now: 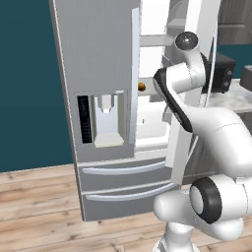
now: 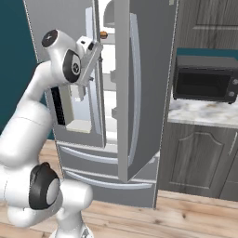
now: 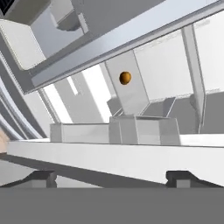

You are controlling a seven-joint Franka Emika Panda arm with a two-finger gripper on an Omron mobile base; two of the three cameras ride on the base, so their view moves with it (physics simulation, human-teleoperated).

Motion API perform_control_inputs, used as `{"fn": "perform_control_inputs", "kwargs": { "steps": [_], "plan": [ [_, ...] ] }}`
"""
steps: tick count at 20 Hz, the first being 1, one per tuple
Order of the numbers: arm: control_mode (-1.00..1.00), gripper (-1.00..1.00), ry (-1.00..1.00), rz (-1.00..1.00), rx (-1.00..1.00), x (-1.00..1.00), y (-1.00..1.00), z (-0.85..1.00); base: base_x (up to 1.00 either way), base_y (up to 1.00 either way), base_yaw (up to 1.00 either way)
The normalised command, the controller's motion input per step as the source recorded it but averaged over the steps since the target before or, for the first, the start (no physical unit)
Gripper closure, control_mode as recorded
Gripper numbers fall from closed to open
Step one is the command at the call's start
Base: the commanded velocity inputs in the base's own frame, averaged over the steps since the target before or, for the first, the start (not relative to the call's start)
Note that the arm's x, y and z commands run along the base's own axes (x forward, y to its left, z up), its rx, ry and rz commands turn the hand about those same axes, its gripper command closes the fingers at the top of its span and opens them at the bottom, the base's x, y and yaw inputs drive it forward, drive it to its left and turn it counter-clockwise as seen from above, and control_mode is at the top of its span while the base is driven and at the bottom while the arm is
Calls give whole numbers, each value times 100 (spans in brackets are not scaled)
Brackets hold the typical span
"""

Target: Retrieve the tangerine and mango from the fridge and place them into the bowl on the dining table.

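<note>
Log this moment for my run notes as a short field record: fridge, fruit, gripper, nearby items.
fridge: right door ajar, left door shut, both drawers shut
tangerine: on a white inside shelf, untouched
gripper: open, empty, short of the tangerine, pointing into the fridge
microwave: on the marble counter right of the fridge
mango: cannot tell

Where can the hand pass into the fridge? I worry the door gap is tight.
The gripper, open, faces the slot between the two fridge doors. Around the tangerine the white shelf looks bare. Lower down, bins and the door edge crowd the way.
</note>
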Motion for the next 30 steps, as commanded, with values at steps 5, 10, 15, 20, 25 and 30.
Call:
{"fn": "perform_control_inputs", "kwargs": {
  "steps": [5, 10, 15, 20, 25, 30],
  "plan": [
    [-100, -100, 15, 0, -2, 99, -7, -4, 0, 0, 0],
    [-100, -100, 1, 0, -15, 60, 0, -8, 0, 0, 0],
    [-100, -100, 0, -6, -14, 15, -14, -4, 0, 0, 0],
    [-100, -100, 0, -13, -3, -5, -74, -1, 0, 0, 0],
    [-100, -100, 0, -18, 0, -56, -100, -4, 0, 0, 0],
    [-100, -100, -7, -22, 0, -96, -100, 0, 0, 0, 0]
  ]
}}
